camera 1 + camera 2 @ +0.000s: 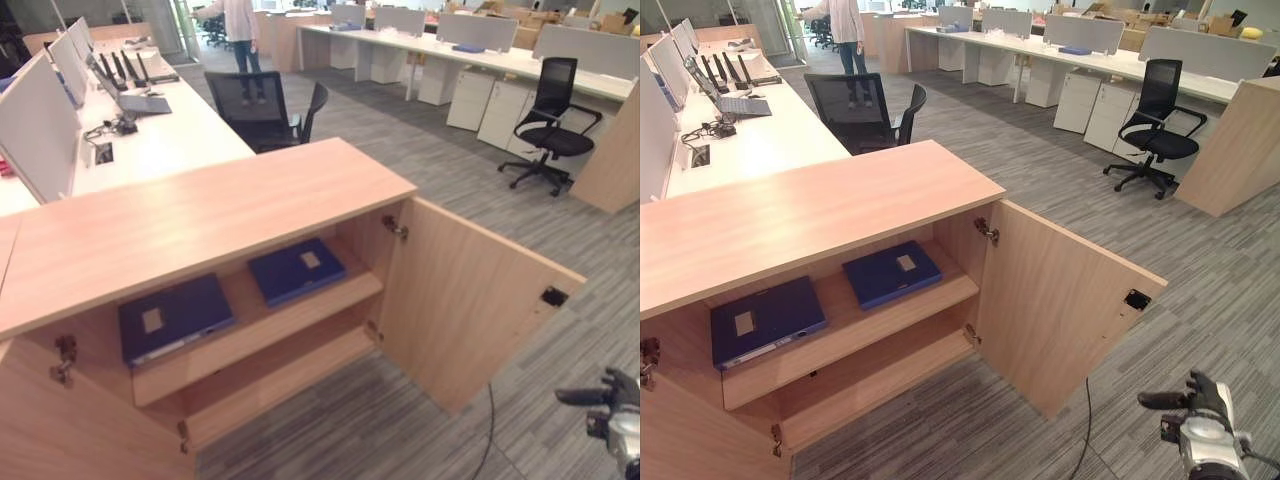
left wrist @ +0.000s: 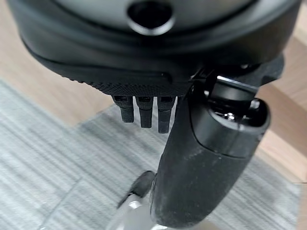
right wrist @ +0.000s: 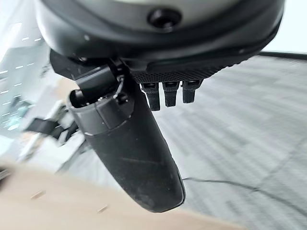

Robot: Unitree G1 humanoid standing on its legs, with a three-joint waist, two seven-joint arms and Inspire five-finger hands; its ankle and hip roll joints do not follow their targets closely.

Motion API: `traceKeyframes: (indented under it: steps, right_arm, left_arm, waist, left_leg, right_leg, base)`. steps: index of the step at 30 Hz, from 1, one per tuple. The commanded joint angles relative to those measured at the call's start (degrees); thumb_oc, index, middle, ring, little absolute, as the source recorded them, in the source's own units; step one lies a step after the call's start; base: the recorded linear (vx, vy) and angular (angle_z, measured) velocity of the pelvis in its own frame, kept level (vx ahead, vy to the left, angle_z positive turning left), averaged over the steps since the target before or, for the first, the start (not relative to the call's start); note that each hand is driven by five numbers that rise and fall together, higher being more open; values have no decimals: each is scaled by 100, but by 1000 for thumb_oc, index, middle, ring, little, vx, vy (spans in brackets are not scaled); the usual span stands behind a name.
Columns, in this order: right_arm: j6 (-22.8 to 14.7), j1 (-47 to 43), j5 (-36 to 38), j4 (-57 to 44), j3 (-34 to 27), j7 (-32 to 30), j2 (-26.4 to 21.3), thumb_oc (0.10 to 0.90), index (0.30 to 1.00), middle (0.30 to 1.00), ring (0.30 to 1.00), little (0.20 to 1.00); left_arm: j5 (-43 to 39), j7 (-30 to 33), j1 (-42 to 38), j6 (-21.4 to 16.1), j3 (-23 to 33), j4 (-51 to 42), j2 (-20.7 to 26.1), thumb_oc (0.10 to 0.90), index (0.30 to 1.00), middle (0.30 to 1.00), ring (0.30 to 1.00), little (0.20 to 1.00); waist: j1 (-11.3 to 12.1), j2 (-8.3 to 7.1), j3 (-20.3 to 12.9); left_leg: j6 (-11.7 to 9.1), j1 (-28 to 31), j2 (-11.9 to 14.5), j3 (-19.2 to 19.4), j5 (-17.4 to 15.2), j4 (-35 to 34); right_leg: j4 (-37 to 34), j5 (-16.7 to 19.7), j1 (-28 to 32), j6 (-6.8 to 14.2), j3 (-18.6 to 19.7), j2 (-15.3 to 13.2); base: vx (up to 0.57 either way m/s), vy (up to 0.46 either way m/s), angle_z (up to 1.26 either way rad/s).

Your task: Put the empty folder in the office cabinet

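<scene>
Left eye view: we look down on a low wooden cabinet (image 1: 200, 215) with its right door (image 1: 470, 300) swung wide open over grey striped carpet (image 1: 400, 430). Reading from left to right, a white desk (image 1: 160, 140) with a keyboard (image 1: 145, 103) runs away behind the cabinet. On the cabinet's upper shelf (image 1: 300, 310) we see two dark blue folders lying flat and apart: the left folder (image 1: 175, 317) near the shelf's front edge, the right folder (image 1: 296, 269) further back, each with a pale label on its cover. The lower shelf (image 1: 290, 380) sits beneath them. Behind the cabinet stands a black mesh chair (image 1: 262, 108), and a second black chair (image 1: 548, 125) stands well to the right. A person (image 1: 241, 35) stands far back in the aisle. Our right hand (image 1: 1195, 400) hangs low at the right, away from the door, holding nothing; its fingers are extended and its thumb sticks out sideways. Our left hand (image 2: 144, 108) hangs above the carpet, fingers straight, holding nothing.
</scene>
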Motion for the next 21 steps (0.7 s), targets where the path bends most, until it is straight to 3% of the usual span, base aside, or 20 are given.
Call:
traceKeyframes:
  steps: [1,21]
  right_arm:
    - [-495,-1072,-81,72,341,-208,-804,800,900,900,900,900]
    - [-556,-3640,875,1544,1532,258,-1897,800,900,900,900,900]
  left_arm:
    - [-33,23,-483,-139,-14,59,17,800,900,900,900,900]
    - [-255,-17,-562,-202,-288,464,57,800,900,900,900,900]
  waist:
    - [132,-132,17]
    - [287,-113,74]
  left_leg:
    - [-23,226,-95,-645,-512,-3]
    - [-113,152,-79,-758,-424,-4]
  right_leg:
    - [76,-218,-61,285,-461,201]
    - [61,-289,-13,278,-599,181]
  base:
    - [7,0,10]
    - [6,-6,5]
